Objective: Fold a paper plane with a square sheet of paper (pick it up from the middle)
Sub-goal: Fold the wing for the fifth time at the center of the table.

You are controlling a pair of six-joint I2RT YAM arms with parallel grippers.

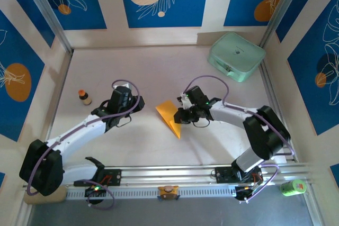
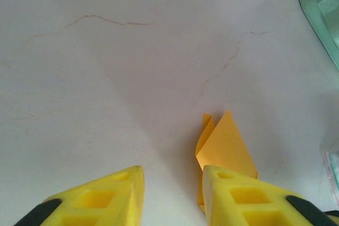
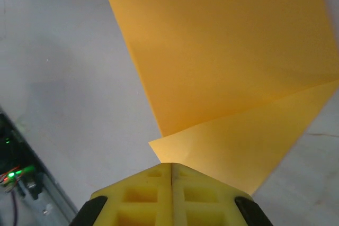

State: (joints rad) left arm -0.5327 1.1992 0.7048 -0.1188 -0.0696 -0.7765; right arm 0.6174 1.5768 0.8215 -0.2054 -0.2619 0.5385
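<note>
The square sheet of paper (image 1: 169, 116) is orange-yellow and folded into a pointed triangular shape, lying mid-table between the two arms. My right gripper (image 1: 179, 116) sits at its right edge. In the right wrist view its jaws (image 3: 171, 164) are pressed together on the corner of the lower flap (image 3: 238, 146), with a larger layer (image 3: 222, 46) spreading out ahead. My left gripper (image 1: 139, 104) hovers to the left of the sheet. Its fingers (image 2: 172, 168) stand apart with bare table between them. The paper (image 2: 225, 144) shows just ahead of the right finger, one flap raised.
A mint-green rounded case (image 1: 235, 56) lies at the back right, and its edge (image 2: 323, 9) shows in the left wrist view. A small brown orange-capped bottle (image 1: 84, 97) stands at the left. A green can (image 1: 292, 186) sits beyond the near rail at the right.
</note>
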